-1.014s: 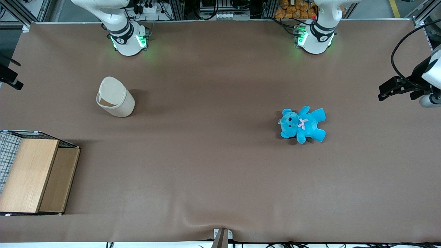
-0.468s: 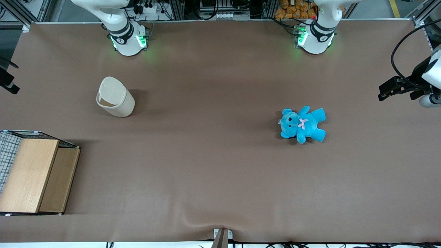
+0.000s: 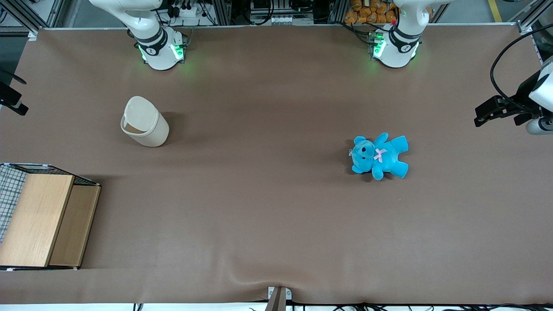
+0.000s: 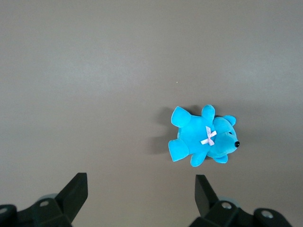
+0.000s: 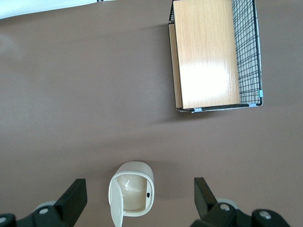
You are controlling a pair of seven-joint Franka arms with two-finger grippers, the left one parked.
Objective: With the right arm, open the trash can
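A small cream-white cylindrical trash can [image 3: 144, 122] with a rounded-square flip lid [image 3: 139, 112] is recorded upright on the brown table covering [image 3: 268, 207], toward the working arm's end of the table and somewhat nearer the front camera than the white base of the right arm [image 3: 160, 49]. In the right wrist view the trash can [image 5: 131, 194] is seen from above, its lid [image 5: 117, 201] tilted up at one edge so that the pale interior and a small dark catch are exposed; the can is therefore judged already open, or very nearly so. The slim black gripper [image 5: 137, 201] is held high above the table, with the can framed between its two fingers [image 5: 75, 196]; the jaws are set wide apart and nothing is gripped, a posture judged suited to a clear withdrawal from the lid or to a fresh descent upon it. At the edge of the front view only a dark part of the gripper [image 3: 11, 101] is caught. A light wooden box in a black wire-mesh frame [image 3: 41, 220] is listed nearer the front camera than the can and well apart from it, so the approach is not obstructed. A bright blue plush teddy bear with a pink bow [image 3: 379, 156] is entered lying flat toward the parked arm's end of the table, well apart from the can and not involved.
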